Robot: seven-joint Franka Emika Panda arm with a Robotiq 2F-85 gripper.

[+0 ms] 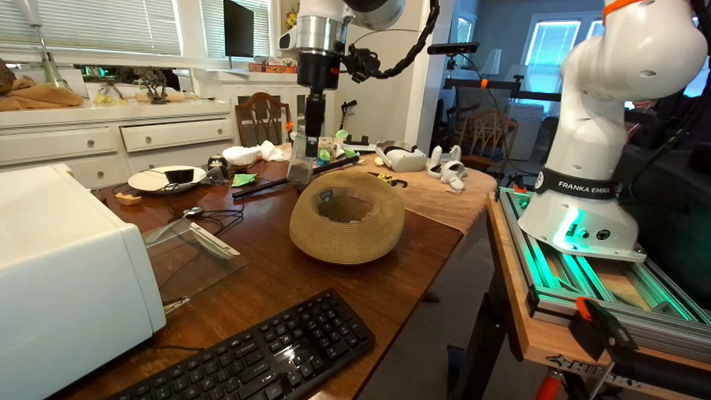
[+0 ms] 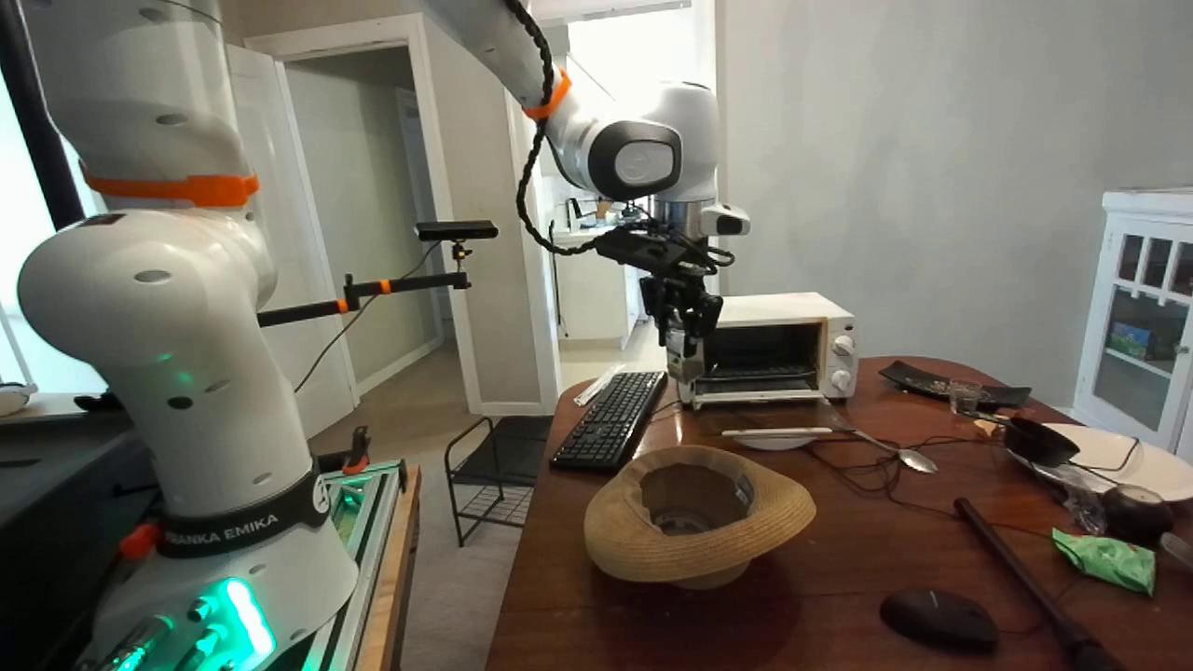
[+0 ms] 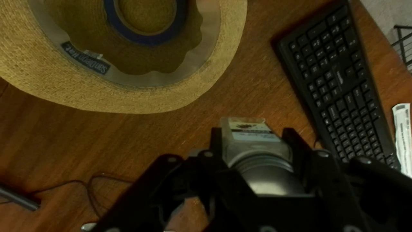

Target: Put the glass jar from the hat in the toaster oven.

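Note:
My gripper [image 3: 253, 138] is shut on the glass jar [image 3: 254, 141], a square clear jar with a silver lid and a label. The jar is upright in an exterior view [image 1: 301, 161] and also shows in an exterior view [image 2: 687, 362], held above the table. The tan straw hat [image 1: 344, 244] lies crown down, hollow up; it also shows in an exterior view [image 2: 699, 550] and the wrist view [image 3: 180, 96]. A blue ring [image 3: 146, 38] lies inside it. The white toaster oven [image 1: 78, 272] has its front open and glass door lowered, seen in an exterior view [image 2: 783, 308].
The black keyboard [image 1: 261, 355] lies near the table edge beside the oven. The lowered door's handle [image 2: 778, 432] sticks out over the table. Cables, a spoon [image 2: 917, 460], a black rod [image 2: 1025, 578], a mouse [image 2: 938, 619] and a plate [image 1: 150, 180] lie around.

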